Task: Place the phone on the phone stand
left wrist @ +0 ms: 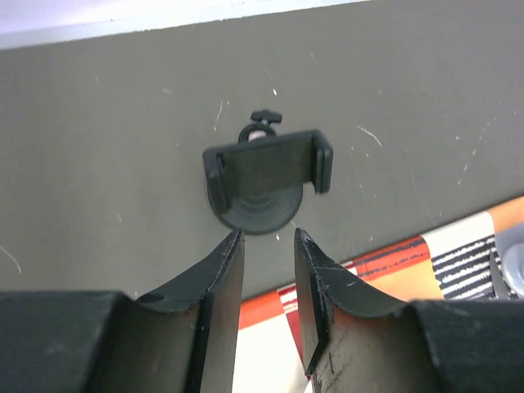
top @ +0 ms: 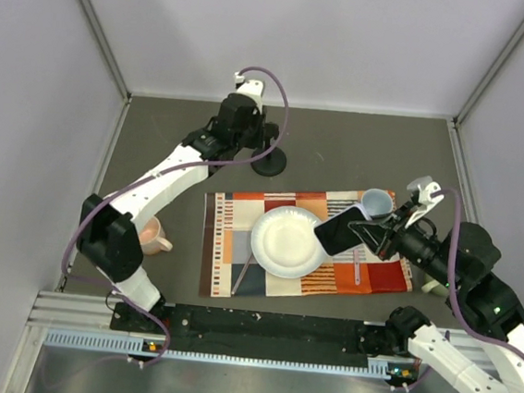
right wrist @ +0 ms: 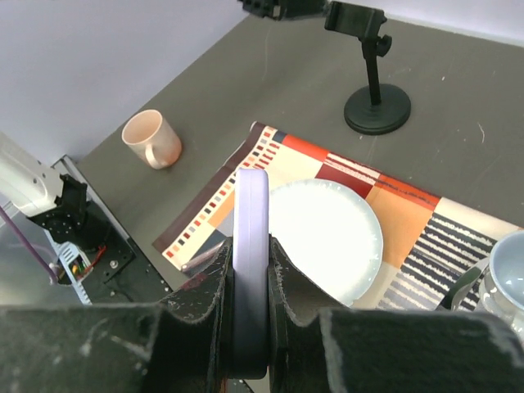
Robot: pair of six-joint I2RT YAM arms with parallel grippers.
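Phone [top: 337, 233] sits clenched in the right jaws, near-right of the stand [top: 268, 163]; left jaws hang parted above it, arm [top: 166, 183] stretched out.

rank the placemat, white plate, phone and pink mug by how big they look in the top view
1. placemat
2. white plate
3. phone, then pink mug, but this is unsure: the right tool holds the phone up off the table, nearer the camera.

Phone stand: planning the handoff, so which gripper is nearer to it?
Left. The left gripper hangs open close over the phone stand; the right gripper, clamping the phone, is off over the striped mat by the plate.
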